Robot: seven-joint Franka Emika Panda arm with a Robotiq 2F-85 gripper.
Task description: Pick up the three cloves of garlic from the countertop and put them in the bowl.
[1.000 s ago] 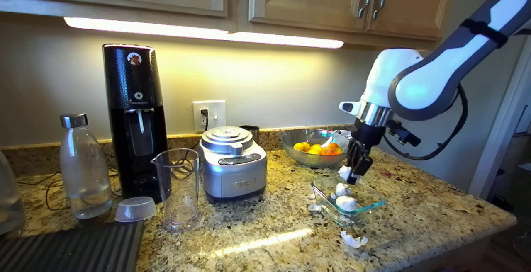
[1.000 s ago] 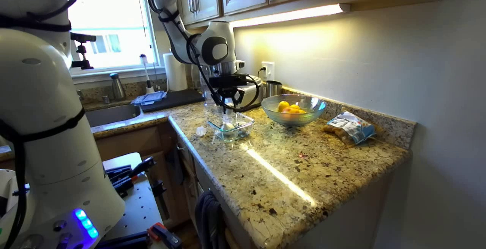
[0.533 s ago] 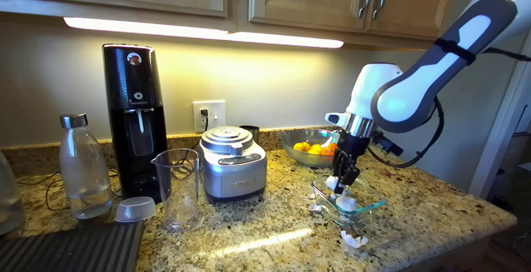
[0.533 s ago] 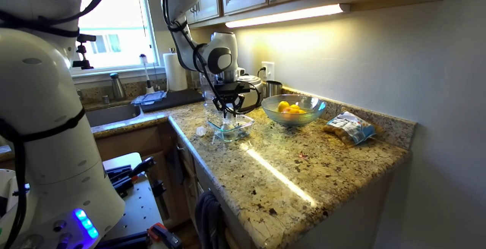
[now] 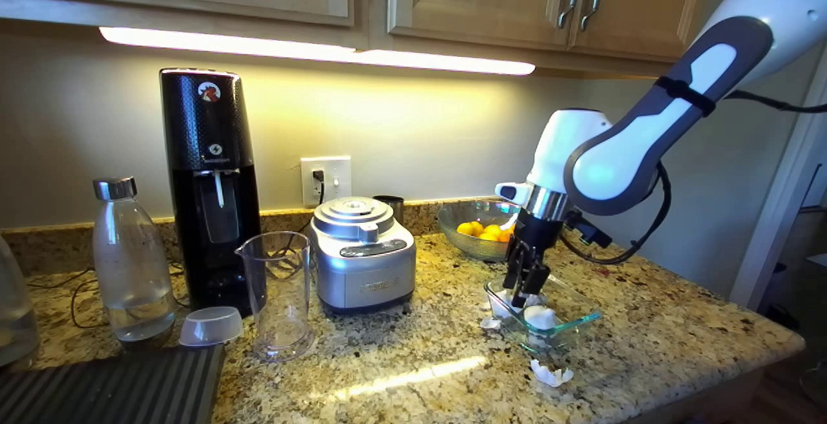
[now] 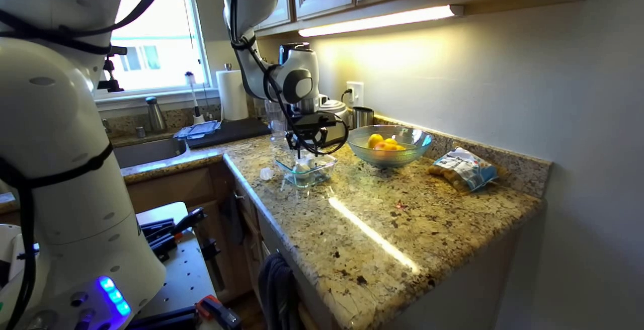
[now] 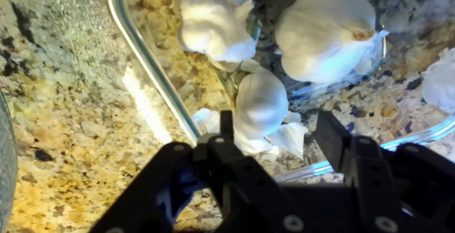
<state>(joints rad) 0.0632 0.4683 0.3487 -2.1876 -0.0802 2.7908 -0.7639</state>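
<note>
My gripper [image 7: 276, 123] is low over the clear glass bowl [image 7: 156, 69], its fingers [image 7: 332, 137] spread apart. In the wrist view a clove of garlic [image 7: 261, 101] with loose papery skin lies between and just beyond the fingertips, close to the left one and with a gap to the right one. Two more, a lumpy clove of garlic [image 7: 217, 27] and a larger one [image 7: 327, 30], rest in the bowl further up. In an exterior view one garlic [image 5: 540, 316] shows plainly inside the glass; the gripper [image 5: 516, 293] partly hides the others. The bowl stands on the speckled countertop [image 5: 400, 346].
Papery garlic skin [image 5: 550, 374] lies on the countertop in front of the bowl. Behind it is a big fruit bowl [image 6: 372, 158], close to the gripper. A silver appliance base [image 5: 365, 282] and a clear beaker [image 5: 281, 320] stand to one side; a snack bag [image 6: 465, 169] lies beyond the fruit.
The gripper came down and across into the bowl carrying a garlic. Its fingers have since parted, and that garlic now sits lower, inside the bowl.
</note>
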